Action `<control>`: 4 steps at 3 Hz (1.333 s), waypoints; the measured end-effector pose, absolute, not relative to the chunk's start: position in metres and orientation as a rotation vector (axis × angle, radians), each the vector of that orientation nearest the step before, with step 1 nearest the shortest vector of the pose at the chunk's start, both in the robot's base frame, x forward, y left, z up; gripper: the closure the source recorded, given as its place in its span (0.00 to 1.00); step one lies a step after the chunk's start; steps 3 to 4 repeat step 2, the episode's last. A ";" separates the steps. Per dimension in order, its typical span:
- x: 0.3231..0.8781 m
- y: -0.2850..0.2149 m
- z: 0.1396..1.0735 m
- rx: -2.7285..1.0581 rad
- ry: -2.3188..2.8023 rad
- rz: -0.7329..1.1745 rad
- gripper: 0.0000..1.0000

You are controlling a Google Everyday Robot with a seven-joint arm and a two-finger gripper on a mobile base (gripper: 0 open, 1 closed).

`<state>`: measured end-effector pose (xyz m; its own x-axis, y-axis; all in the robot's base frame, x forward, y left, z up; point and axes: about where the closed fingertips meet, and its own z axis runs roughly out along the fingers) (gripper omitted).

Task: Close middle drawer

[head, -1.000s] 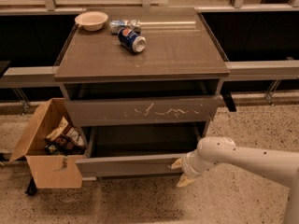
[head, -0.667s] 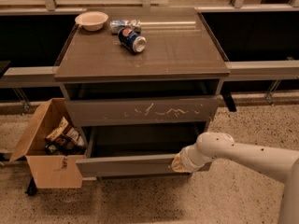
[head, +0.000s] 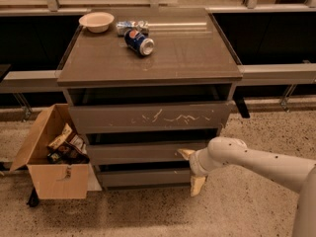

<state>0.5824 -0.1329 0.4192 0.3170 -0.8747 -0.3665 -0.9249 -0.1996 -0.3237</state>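
The middle drawer is the plain grey-brown front below the scratched drawer front. It sits nearly flush in the cabinet, with a thin dark gap above it. My gripper is at the right end of the middle drawer's front. Its pale fingers are spread. The upper fingertip touches the drawer front and the lower one hangs below, in front of the bottom drawer. My white arm comes in from the right.
An open cardboard box with snack packets stands on the floor left of the cabinet. On the cabinet top are a white bowl, a blue can on its side and a crushed can. A rail runs behind.
The middle drawer has slid from well pulled out to almost in, uncovering the bottom drawer's front. My gripper has moved with it toward the cabinet.
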 end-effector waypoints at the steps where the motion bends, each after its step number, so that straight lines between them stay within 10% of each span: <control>1: 0.582 -0.133 0.419 -2.107 1.587 0.138 0.00; 4: 0.569 -0.146 0.436 -2.159 1.580 0.161 0.00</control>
